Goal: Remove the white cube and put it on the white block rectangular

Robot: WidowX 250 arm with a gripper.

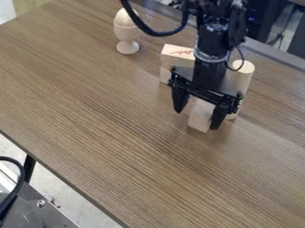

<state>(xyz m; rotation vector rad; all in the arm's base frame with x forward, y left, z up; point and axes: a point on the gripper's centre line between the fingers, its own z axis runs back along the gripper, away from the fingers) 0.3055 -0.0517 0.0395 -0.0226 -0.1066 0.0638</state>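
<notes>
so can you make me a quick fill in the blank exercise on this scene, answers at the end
The jaws of the black two-finger gripper, with the small white wooden cube between them, are not shut but ____. The marks on the pale rectangular wooden block are coloured ____. Of the picture's left and right edges, the pale wooden piece with an egg-shaped top stands nearer the ____ one.

Missing words: open; red; left

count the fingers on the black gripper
2. In the picture, one finger hangs left of the white cube, with a gap between; the other finger is at the cube's right edge.
</notes>
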